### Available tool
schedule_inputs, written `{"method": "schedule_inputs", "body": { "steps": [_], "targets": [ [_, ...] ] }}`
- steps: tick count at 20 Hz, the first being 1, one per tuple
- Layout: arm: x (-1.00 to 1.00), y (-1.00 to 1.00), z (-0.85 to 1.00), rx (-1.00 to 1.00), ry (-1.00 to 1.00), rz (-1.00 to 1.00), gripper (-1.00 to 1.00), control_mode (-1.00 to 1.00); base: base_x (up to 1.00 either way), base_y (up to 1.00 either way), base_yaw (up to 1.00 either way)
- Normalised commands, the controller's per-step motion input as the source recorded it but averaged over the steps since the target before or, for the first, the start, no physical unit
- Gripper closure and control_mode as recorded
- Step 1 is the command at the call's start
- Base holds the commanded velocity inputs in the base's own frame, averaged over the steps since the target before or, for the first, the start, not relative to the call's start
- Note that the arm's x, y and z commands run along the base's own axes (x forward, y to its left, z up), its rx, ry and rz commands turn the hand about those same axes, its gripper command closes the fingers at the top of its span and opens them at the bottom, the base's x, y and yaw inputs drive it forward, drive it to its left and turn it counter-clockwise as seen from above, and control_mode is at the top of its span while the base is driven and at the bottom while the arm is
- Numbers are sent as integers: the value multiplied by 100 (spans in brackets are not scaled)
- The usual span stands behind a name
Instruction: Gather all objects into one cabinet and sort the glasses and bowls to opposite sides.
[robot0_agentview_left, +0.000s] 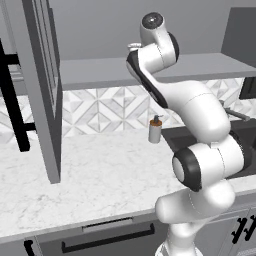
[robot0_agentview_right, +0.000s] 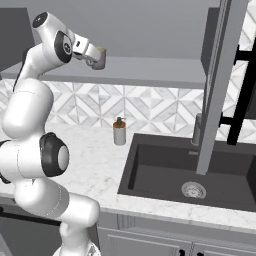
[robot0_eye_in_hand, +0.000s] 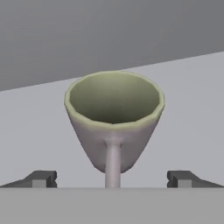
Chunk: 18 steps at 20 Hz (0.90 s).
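Observation:
A small greyish glass with an olive-green inside stands on a grey shelf, its wall narrowing downward. My gripper is open. Its two dark fingertips stand wide on either side of the glass and do not touch it. In the right base view the gripper is raised to the grey wall-cabinet shelf, with the glass at its tip. The task's cabinet is in view; the bowls are out of view.
The grey glass door of the wall cabinet hangs open over the marble counter. A soap bottle stands by the black sink with its faucet. A black door handle stands at the left.

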Motion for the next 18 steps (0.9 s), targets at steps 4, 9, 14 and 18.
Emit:
{"method": "schedule_inputs", "body": {
  "steps": [4, 9, 14, 18],
  "targets": [
    [0, 0, 0, 0, 0, -4, -100, -100, 0, 0, 0],
    [5, 0, -1, 0, 0, -3, 100, -100, 0, 0, 0],
    [11, 0, -2, 0, 0, -2, 100, -100, 0, 0, 0],
    [0, 0, 0, 0, 0, 0, 100, -100, 0, 0, 0]
  ]
}}
